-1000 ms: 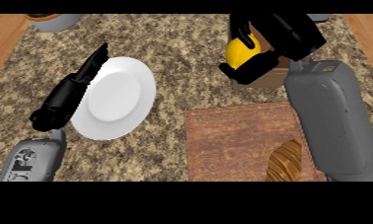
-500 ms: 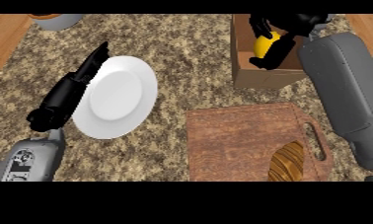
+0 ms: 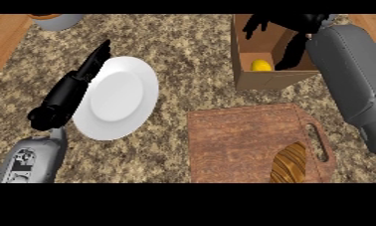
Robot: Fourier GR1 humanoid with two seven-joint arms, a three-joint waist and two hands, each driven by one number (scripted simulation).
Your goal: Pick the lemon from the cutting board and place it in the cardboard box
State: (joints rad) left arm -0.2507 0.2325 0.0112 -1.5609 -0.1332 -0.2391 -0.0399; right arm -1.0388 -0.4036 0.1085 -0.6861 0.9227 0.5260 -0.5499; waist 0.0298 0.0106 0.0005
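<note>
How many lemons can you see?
1. The lemon sits inside the cardboard box at the upper right, just below the open right robot hand. More could be hidden behind the box walls or the hand.

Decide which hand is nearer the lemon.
Right. The right hand hangs open over the box, just above the lemon lying inside. The left hand is far across the counter, holding the plate.

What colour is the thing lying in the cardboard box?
Yellow: the lemon, seen in the head view.
</note>
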